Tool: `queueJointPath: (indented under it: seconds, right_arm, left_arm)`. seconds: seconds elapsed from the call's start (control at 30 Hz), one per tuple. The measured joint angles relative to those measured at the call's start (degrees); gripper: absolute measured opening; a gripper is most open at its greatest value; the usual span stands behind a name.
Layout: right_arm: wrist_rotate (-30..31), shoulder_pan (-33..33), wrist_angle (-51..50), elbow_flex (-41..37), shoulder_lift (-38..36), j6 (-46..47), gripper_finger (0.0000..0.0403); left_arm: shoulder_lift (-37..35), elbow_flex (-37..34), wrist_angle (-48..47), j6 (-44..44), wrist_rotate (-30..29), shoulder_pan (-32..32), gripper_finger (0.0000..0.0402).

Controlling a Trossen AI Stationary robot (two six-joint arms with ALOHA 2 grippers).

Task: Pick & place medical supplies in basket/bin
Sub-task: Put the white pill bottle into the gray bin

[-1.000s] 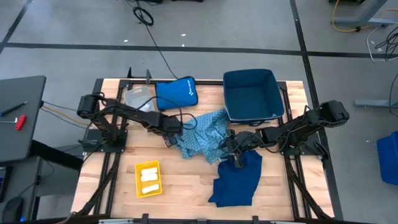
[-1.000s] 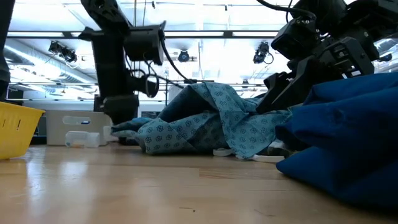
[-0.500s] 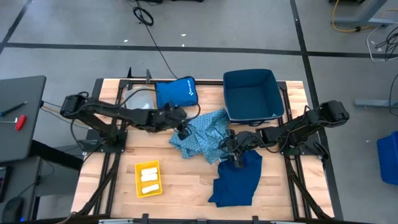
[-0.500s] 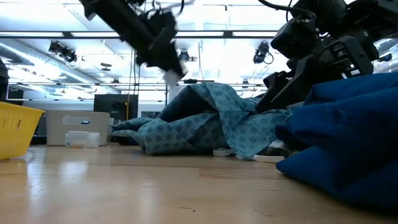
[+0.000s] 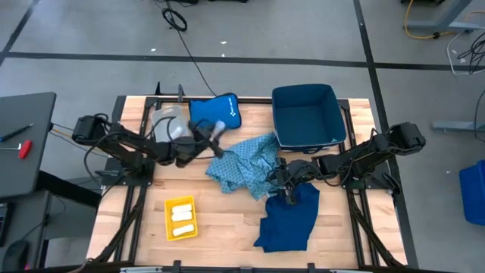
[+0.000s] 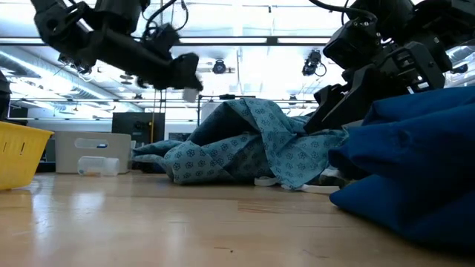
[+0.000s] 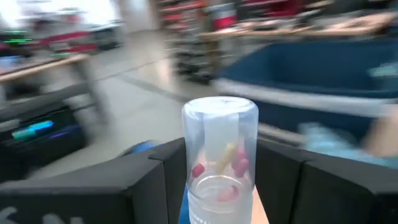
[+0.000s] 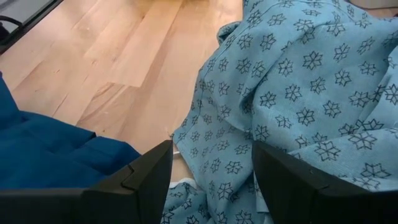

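Observation:
My left gripper (image 5: 214, 135) is raised over the table's far middle, beside the royal-blue pouch (image 5: 215, 114), shut on a small clear vial (image 7: 219, 155) with red and yellow bits inside. The light-blue patterned garment (image 5: 244, 167) lies crumpled mid-table. The navy garment (image 5: 288, 220) lies on its near-right side. My right gripper (image 5: 289, 194) is open, low over the spot where the two garments meet (image 8: 186, 155). White rolls (image 5: 182, 216) lie in the yellow bin (image 5: 168, 227). My left gripper pinches the clear vial between its two fingers (image 7: 155, 180), one on each side of the vial's lower body (image 7: 214, 199). The domed end (image 7: 221, 109) juts out past the fingertips. The vial is lifted clear of the table, and the gripper lies nearly level (image 6: 185, 78).
A navy bin (image 5: 308, 115) stands at the far right of the table. A clear plastic container (image 5: 168, 117) sits at the far left, next to the pouch. Bare wood lies along the near edge (image 5: 227, 227).
My left gripper has risen from the left edge of the light-blue garment and swung toward the table's far edge and the pouch, carrying the vial. It has tipped from pointing down to nearly level.

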Motion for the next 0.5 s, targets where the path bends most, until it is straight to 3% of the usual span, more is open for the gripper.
queueJointPath:
  seconds: [0.23, 0.5]
  right_arm:
    - [0.0, 0.0, 0.2, 0.0, 0.0, 0.2, 0.0229]
    - [0.0, 0.0, 0.4, 0.0, 0.0, 0.4, 0.0229]
  left_arm:
    - [-4.5, -4.0, -1.1, -3.7, -20.8, 0.0, 0.0152]
    - [-11.1, -11.7, -1.2, -13.8, -30.0, 0.0, 0.0152]
